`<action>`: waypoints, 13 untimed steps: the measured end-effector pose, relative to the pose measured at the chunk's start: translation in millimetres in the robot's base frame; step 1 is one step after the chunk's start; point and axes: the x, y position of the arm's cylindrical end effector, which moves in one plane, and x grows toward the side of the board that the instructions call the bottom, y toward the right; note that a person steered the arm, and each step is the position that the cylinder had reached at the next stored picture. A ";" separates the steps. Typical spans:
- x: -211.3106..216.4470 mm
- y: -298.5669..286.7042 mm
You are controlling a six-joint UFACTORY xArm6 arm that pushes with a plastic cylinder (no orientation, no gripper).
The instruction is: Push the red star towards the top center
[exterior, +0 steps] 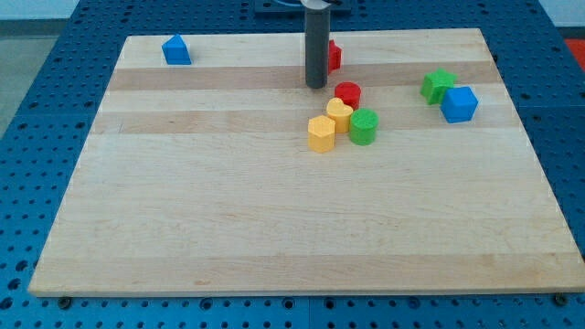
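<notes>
Wooden board (274,219) carries the red star (335,55) at the view's top center, partly hidden behind the rod, with my tip (316,86) just beside its left

The only part of the robot showing is a straight dark grey cylindrical rod (316,46), smooth and matte, looking like plain metal or hard plastic with no markings, screws or cables showing on it. Its sides are running parallel, so it is keeping one even thickness all the way down, and a faint lighter sheen is running along its length. At the view's top edge it is joining a wider light grey mounting piece, mostly cropped, with a hint of blue-grey beside it. My tip (316,87), the rod's lower end, is looking flat-cut and the same dark grey as the shaft above it.
</notes>
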 end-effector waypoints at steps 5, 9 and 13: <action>-57.8 38.9; -70.4 10.9; 6.5 55.9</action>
